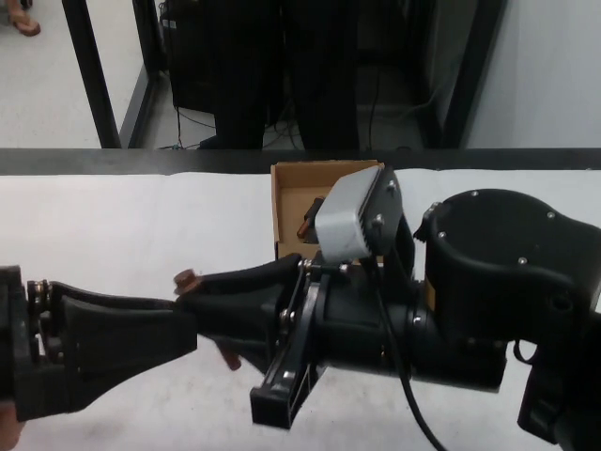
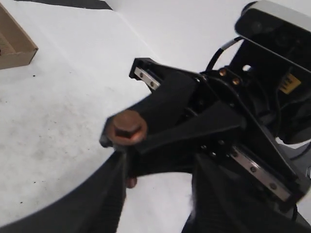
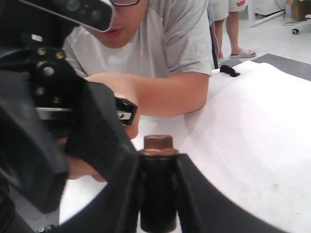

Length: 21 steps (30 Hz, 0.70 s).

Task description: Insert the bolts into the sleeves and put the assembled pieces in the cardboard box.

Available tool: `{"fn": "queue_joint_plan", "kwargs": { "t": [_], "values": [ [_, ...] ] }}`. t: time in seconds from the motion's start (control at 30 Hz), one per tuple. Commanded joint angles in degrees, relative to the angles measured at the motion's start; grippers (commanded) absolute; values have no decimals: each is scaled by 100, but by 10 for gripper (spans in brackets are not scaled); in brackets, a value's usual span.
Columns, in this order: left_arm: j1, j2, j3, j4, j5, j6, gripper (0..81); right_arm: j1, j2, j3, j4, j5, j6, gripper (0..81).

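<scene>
Right claw (image 3: 158, 167) clamps the black cylindrical sleeve (image 3: 158, 199), copper hex-headed bolt (image 3: 158, 144) seated, above the white bench (image 3: 252, 145), I judge for boxing; left claw (image 1: 183, 308): I cannot tell.

We see a white bench cover (image 1: 113, 225), black frame posts (image 1: 89, 70) at eleven o'clock, pale floor (image 1: 47, 94) beyond them, and a white wall (image 1: 545, 66) at one o'clock.
</scene>
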Motion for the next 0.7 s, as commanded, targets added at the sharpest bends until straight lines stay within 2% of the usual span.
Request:
{"fn": "queue_joint_plan", "kwargs": {
  "t": [0.0,0.13,0.3,0.4,0.57,0.67],
  "values": [
    [-18,-35,-6,-166,85,125,412,-123,-58,-70,-46,34,1,2],
    [-18,-35,-6,-240,-282,170,412,-121,-58,-70,-46,-5,68,2],
    [-18,-35,-6,-248,-371,169,412,-121,-150,-131,-34,44,69,2],
    [-18,-35,-6,-214,-623,143,400,-250,-174,-246,218,53,117,2],
    [-18,-35,-6,-218,-1010,37,328,-695,-174,-661,1519,15,298,2],
    [-18,-35,-6,-199,-1171,1,239,-1002,-163,-1055,2309,-4,193,2]
  ]
}}
